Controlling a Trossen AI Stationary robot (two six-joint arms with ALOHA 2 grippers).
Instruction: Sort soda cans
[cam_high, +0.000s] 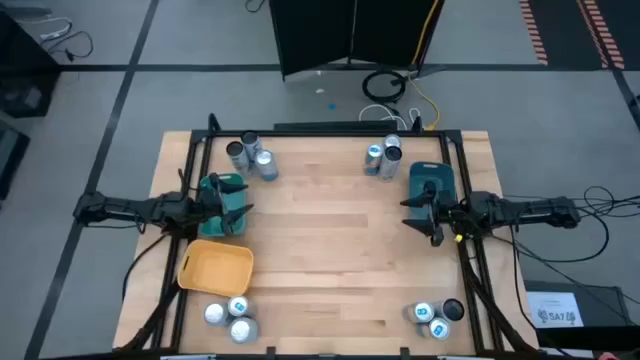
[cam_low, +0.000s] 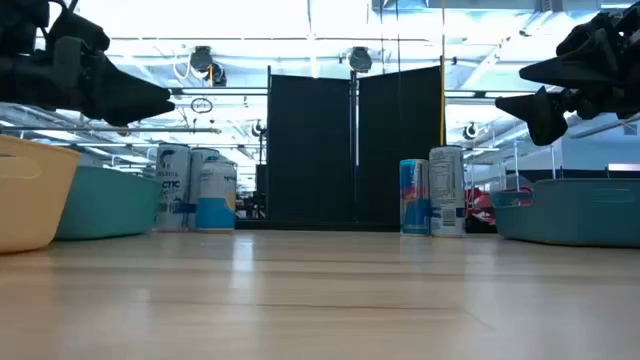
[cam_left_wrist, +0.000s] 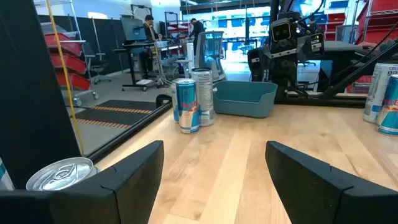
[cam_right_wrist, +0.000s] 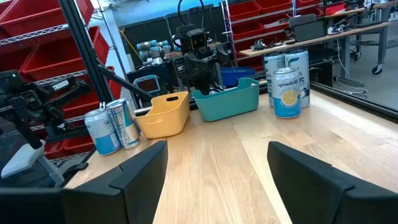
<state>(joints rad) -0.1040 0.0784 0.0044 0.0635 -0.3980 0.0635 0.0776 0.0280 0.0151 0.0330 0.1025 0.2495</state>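
The light wooden bench carries four clusters of soda cans, one near each corner, a yellow tray, and two teal trays at opposite sides

You're in a lab-like workshop hall — red storage bins on metal shelving, black partition panels, desks with people working behind, taped concrete floor.

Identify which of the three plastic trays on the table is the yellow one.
The yellow plastic tray near the front left, beside a cluster of soda cans; the two teal trays sit under the arms.
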